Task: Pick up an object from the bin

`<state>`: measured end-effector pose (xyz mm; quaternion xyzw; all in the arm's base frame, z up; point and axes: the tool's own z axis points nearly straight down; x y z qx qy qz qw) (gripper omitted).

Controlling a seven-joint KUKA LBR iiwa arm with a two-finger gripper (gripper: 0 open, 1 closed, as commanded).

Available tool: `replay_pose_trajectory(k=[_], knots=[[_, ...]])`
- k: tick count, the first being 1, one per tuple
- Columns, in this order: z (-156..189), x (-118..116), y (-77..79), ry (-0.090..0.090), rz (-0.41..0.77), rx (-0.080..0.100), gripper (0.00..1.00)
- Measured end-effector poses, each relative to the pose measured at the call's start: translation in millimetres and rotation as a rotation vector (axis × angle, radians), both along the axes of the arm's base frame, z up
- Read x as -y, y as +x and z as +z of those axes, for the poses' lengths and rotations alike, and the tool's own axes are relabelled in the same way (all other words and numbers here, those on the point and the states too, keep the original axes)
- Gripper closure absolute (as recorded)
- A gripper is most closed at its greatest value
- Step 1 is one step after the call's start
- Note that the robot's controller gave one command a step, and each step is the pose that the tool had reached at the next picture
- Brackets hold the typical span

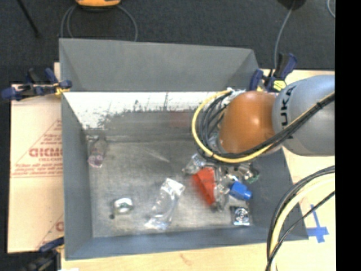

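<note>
In grey bin (141,151), red block (205,184), diagonal.

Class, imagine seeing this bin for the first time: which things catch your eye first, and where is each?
The arm's orange wrist cover, ringed with cables, dominates the right side of the grey bin. Just below it lies a bright red object with a small blue piece to its right, near the front right corner. A crumpled clear plastic piece lies by the front wall, towards the middle.

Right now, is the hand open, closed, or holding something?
Hand: cannot be told. It sits beside a red piece and a blue piece at the bin's right.
</note>
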<state>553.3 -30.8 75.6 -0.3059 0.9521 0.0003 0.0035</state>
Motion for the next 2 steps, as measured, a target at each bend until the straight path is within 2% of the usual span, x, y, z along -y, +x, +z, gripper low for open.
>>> replay_pose_trajectory(k=[1,2], knots=[[40.0,18.3,34.1,-0.006,0.361,0.003,0.00],[8.7,2.2,-1.6,-0.005,0.840,-0.001,0.00]])
